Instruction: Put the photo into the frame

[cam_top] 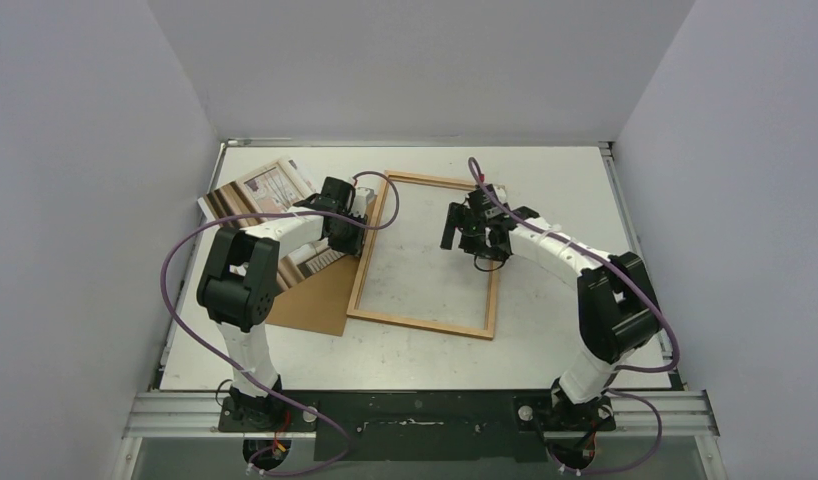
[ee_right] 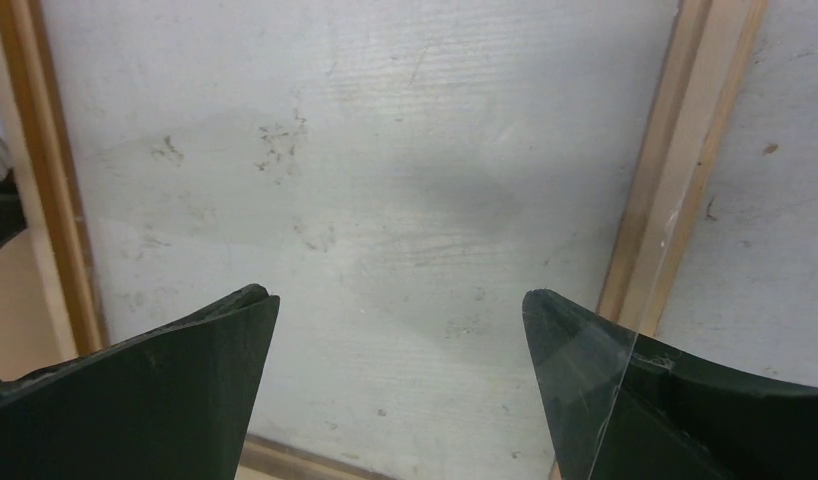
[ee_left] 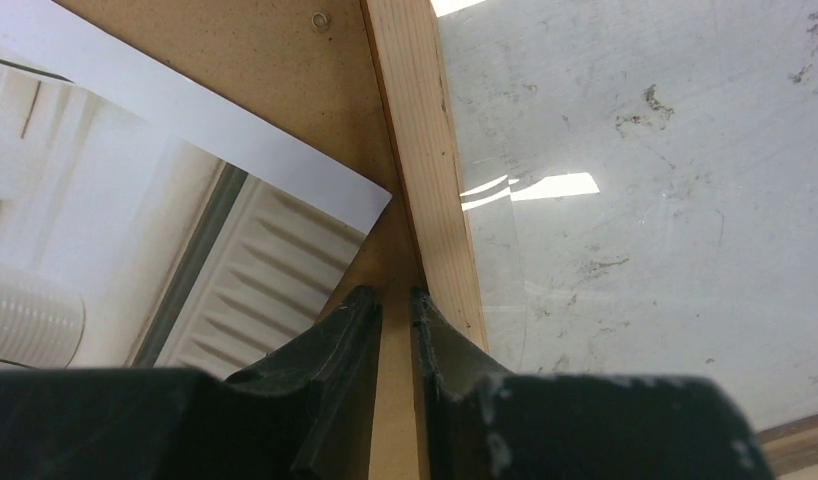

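The left pincer (ee_left: 395, 300) was nearly closed on the left rail of the frame (cam_top: 420, 325), apparently steadying it. The right pincer (ee_right: 400, 300) hung wide open and empty over the frame's opening. The photo (cam_top: 260, 195) lay outside on the brown backing sheet (cam_top: 315, 300), beside that rail. The left arm crossed it, likely hindering a pick-up.

The table (cam_top: 565, 200) is pale grey, with small dark marks and scratches on its top. A thin wooden frame (cam_top: 420, 325) lies near the middle, turned a little, and the table top shows through it. A flat brown board (cam_top: 315, 300) lies on the left, on the near side, and its right edge meets the left side of the frame. A photo (cam_top: 260, 195) rests partly on the far end of the board, pointing at the far left corner.
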You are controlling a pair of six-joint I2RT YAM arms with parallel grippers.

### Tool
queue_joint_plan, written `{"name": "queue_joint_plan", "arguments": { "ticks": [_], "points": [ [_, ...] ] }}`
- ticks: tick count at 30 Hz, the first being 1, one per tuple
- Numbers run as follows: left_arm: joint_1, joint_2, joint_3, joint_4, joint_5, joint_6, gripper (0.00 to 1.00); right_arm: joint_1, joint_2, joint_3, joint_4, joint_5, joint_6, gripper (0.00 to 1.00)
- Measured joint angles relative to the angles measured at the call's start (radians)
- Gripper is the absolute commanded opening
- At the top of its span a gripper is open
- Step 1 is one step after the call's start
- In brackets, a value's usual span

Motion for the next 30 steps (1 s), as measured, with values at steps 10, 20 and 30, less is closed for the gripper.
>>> {"name": "queue_joint_plan", "arguments": {
  "ticks": [10,20,30],
  "points": [
    [0.000,0.000,0.000,0.000,0.005,0.000,0.16,0.059,0.049,0.104,-0.119,0.151,-0.058,0.90],
    [0.000,0.000,0.000,0.001,0.012,0.000,0.15,0.087,0.094,0.151,-0.180,0.231,-0.087,0.90],
    [0.000,0.002,0.000,0.002,0.027,-0.003,0.15,0.087,0.098,0.151,-0.189,0.263,-0.103,0.90]
  ]
}}
